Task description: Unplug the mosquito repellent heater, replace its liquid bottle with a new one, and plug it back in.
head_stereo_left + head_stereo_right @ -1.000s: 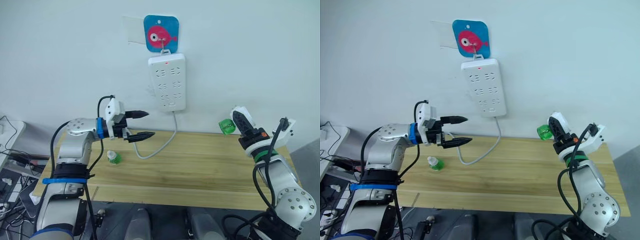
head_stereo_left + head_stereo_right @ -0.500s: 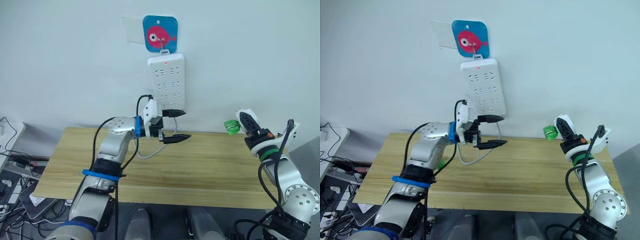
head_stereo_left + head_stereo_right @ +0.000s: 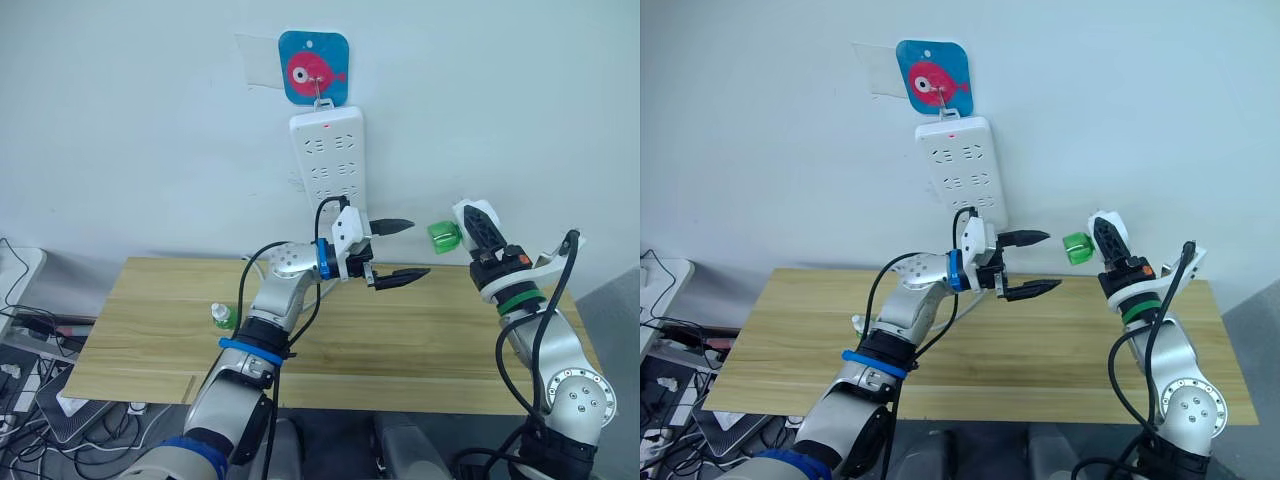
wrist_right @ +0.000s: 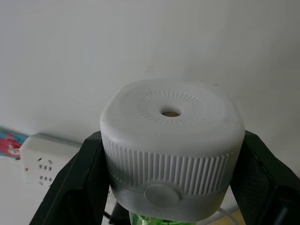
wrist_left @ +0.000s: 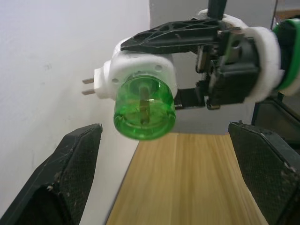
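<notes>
The mosquito repellent heater is a white rounded unit with a green liquid bottle screwed into it and two prongs pointing at the wall. My right gripper is shut on the heater and holds it in the air above the table's right side, unplugged. Its round top hole faces the right wrist camera on the heater. My left gripper is open, its fingertips just short of the green bottle, with nothing between them. A second small green bottle stands on the table at the left.
A white power strip hangs on the wall from a blue fish hook; its red light is on and its cable drops behind my left arm. The wooden table runs along the wall. Cables lie on the floor at the left.
My left arm has swung right across the table, from near the small bottle to just in front of the heater. The right gripper has brought the heater slightly left.
</notes>
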{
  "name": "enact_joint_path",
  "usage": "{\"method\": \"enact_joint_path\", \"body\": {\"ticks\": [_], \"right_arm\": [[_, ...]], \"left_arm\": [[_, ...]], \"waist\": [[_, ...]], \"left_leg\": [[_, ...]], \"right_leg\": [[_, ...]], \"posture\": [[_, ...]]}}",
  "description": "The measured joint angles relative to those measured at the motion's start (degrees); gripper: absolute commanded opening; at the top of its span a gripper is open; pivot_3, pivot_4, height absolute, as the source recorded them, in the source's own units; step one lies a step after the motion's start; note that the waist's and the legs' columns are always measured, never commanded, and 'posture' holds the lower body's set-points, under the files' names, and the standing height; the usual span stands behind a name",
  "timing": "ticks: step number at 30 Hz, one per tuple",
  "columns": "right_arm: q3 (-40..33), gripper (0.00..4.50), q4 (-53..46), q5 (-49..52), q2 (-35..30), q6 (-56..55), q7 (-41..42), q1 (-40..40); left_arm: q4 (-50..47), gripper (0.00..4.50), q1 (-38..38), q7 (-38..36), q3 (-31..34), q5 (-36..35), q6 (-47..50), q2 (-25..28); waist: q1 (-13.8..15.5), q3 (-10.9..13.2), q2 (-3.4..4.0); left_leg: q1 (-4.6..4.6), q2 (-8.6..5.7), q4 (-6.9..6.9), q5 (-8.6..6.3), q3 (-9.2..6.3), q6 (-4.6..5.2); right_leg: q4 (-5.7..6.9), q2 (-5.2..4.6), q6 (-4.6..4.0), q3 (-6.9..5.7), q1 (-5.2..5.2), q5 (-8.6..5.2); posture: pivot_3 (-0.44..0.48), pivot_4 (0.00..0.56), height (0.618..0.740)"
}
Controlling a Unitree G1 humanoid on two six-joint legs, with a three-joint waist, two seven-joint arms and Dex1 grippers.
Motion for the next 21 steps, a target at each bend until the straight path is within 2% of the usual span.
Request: {"method": "enact_joint_path", "body": {"ticks": [19,21], "right_arm": [[7.7,3.04,-2.3,1.9,-2.2,-6.0,-1.2,3.0],[8.0,3.04,-2.3,1.9,-2.6,-6.4,-1.2,3.0]], "left_arm": [[1.8,4.50,-0.4,5.4,0.1,0.3,-1.9,-4.3],[1.8,4.12,-0.5,5.4,0.3,0.2,-1.9,-4.5]], "waist": [[-0.2,0.0,-0.01],[-0.2,0.0,-0.01]], "left_leg": [[-0.02,-0.04,0.01,0.03,-0.01,-0.04],[-0.02,-0.04,0.01,0.04,-0.01,-0.05]], "right_leg": [[0.00,-0.02,0.01,0.00,0.00,0.00],[0.01,-0.02,0.01,0.00,0.00,0.00]], "posture": [[-0.093,0.167,0.740],[-0.093,0.167,0.740]]}}
